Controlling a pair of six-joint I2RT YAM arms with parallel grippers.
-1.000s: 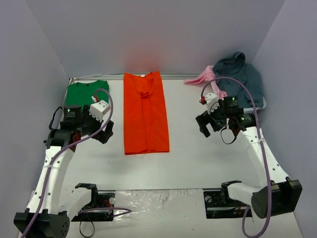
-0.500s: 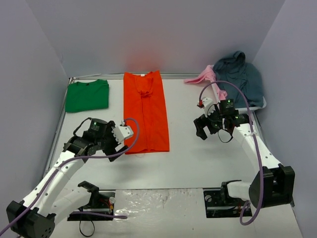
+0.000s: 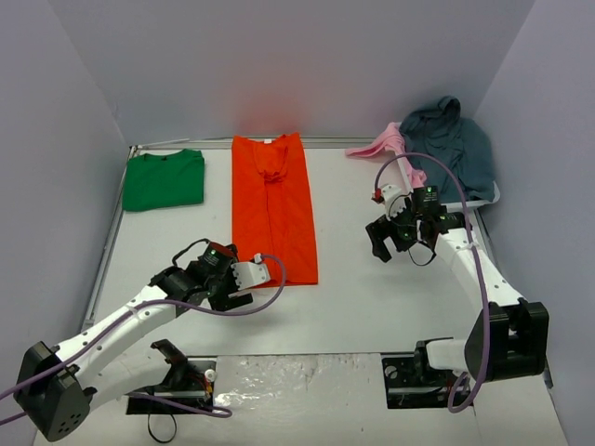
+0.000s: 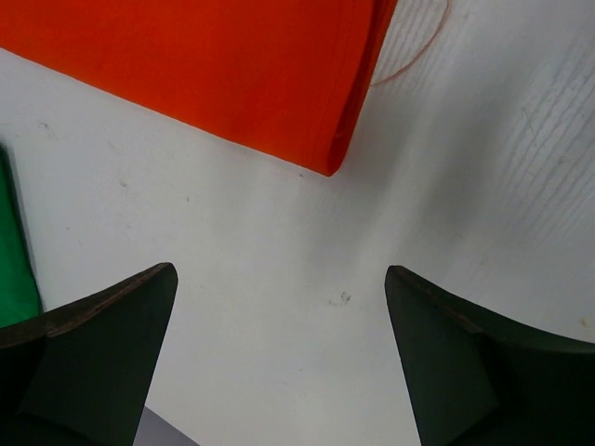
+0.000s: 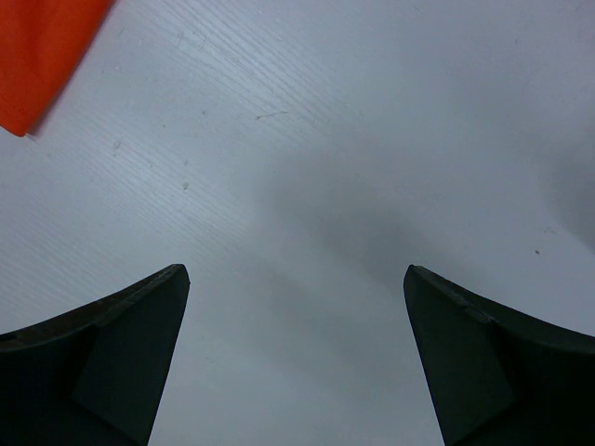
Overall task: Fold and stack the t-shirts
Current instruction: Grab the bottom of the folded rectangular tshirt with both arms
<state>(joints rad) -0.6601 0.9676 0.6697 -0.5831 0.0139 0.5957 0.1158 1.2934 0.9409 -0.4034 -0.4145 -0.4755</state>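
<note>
the left hand [image 4: 279,271], fingers apart, hovered over the surface [image 3: 363,297] just beside the near-left corner of the orange t-shirt [image 3: 274,218] — the right hand [image 5: 295,269], also apart, hung to its right — and the green t-shirt [image 3: 164,179] lay folded far left.

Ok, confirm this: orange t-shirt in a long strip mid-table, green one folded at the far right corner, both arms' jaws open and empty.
One thing is wrong: the green t-shirt lies folded at the far left corner, not the right, as the top view shows. The rest holds: the orange t-shirt is a long strip mid-table, and both arms' jaws are open and empty.
</note>
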